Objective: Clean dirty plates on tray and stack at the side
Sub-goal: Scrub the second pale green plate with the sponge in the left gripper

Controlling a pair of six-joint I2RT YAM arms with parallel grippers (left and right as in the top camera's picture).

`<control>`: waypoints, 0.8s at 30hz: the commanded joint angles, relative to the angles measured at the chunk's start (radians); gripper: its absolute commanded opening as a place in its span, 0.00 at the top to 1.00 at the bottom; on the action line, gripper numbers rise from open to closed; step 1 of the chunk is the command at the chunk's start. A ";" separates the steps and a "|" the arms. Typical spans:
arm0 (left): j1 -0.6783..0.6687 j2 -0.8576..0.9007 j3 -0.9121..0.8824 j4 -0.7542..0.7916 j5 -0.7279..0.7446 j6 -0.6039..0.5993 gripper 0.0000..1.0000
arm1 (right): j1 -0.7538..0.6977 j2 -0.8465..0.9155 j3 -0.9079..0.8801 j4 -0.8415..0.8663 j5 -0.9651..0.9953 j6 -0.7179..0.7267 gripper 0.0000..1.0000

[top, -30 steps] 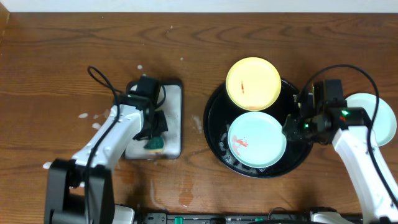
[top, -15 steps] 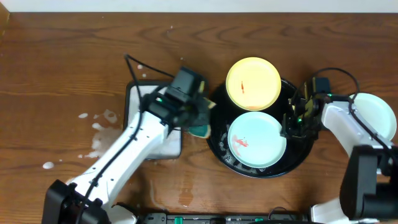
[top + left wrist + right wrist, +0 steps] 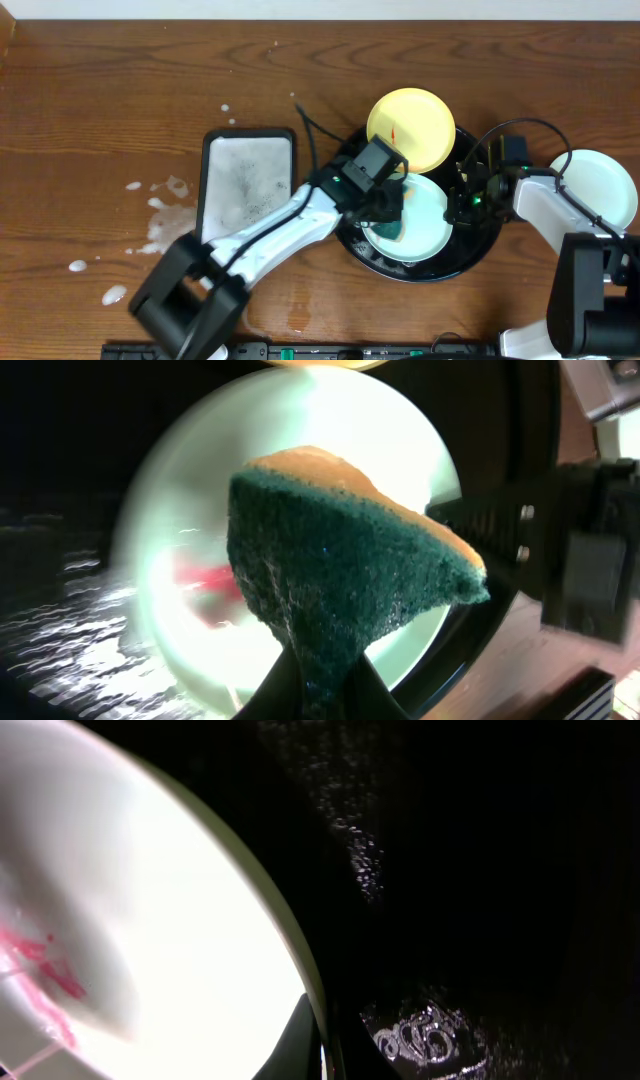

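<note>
The large black tray [image 3: 420, 276] holds a pale mint-green plate [image 3: 432, 218] with a red smear [image 3: 205, 575], and a yellow plate [image 3: 410, 128] with a small red mark lies on its far rim. My left gripper [image 3: 386, 216] is shut on a green and yellow sponge [image 3: 350, 565] and holds it just over the mint plate [image 3: 170, 610]. My right gripper [image 3: 459, 207] is shut on that plate's right rim [image 3: 322, 1010]. A second pale plate [image 3: 598, 186] lies on the table to the right of the tray.
A dark rectangular tray [image 3: 248, 186] with a soapy white inside stands left of the black tray. White suds [image 3: 165, 200] spot the wooden table at the left. The black tray's floor is wet [image 3: 430, 1030].
My left arm has swung right from the rectangular tray with the sponge to over the mint plate. My right gripper has moved in onto that plate's right rim.
</note>
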 commanded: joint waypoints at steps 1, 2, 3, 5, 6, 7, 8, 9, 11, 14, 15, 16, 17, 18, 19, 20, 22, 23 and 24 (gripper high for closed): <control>-0.007 0.084 0.013 0.058 0.085 -0.041 0.93 | -0.004 0.069 -0.080 0.029 0.063 0.014 0.99; -0.008 0.110 0.013 0.071 0.088 -0.041 0.93 | -0.004 0.069 -0.080 0.027 0.063 0.014 0.99; -0.009 0.138 0.013 0.074 0.083 -0.040 0.93 | -0.004 0.069 -0.080 0.026 0.063 0.014 0.99; -0.009 0.189 0.013 0.062 0.047 -0.019 0.93 | -0.004 0.067 -0.080 0.024 0.063 0.014 0.99; -0.008 0.209 0.013 0.046 0.005 0.003 0.93 | -0.004 0.066 -0.080 0.024 0.063 0.014 0.99; -0.008 0.225 0.013 0.020 -0.053 0.017 0.93 | -0.004 0.065 -0.080 0.020 0.063 0.013 0.99; -0.008 0.234 0.014 -0.014 -0.124 0.020 0.93 | -0.004 0.064 -0.080 0.019 0.063 0.013 0.99; -0.006 0.237 0.014 -0.053 -0.200 0.020 0.92 | -0.004 0.063 -0.080 0.014 0.063 0.013 0.99; -0.004 0.234 0.019 -0.135 -0.342 0.019 0.93 | -0.004 0.060 -0.080 0.005 0.064 0.000 0.99; -0.005 0.230 0.055 -0.275 -0.529 0.020 0.92 | -0.004 0.060 -0.080 -0.006 0.077 -0.006 0.99; -0.005 0.230 0.067 -0.307 -0.571 0.021 0.93 | -0.004 0.060 -0.080 -0.008 0.084 -0.006 0.99; -0.005 0.230 0.077 -0.323 -0.589 0.036 0.92 | -0.004 0.060 -0.080 -0.010 0.088 -0.006 0.99; -0.005 0.230 0.085 -0.330 -0.591 0.056 0.92 | -0.004 0.060 -0.080 -0.013 0.090 -0.006 0.99; -0.005 0.230 0.093 -0.331 -0.591 0.058 0.93 | -0.004 0.060 -0.080 -0.016 0.090 -0.006 0.99; -0.007 0.230 0.098 -0.327 -0.576 0.057 0.92 | -0.004 0.060 -0.080 -0.019 0.090 -0.006 0.99; -0.007 0.230 0.098 -0.310 -0.540 0.057 0.93 | -0.004 0.060 -0.080 -0.021 0.090 -0.006 0.99; -0.007 0.232 0.098 -0.257 -0.396 0.057 0.93 | -0.004 0.060 -0.080 -0.025 0.090 -0.006 0.99; -0.007 0.235 0.097 -0.220 -0.305 0.056 0.92 | -0.004 0.060 -0.080 -0.025 0.090 -0.006 0.99; -0.007 0.240 0.097 -0.176 -0.208 0.054 0.93 | -0.004 0.060 -0.080 -0.025 0.090 -0.006 0.99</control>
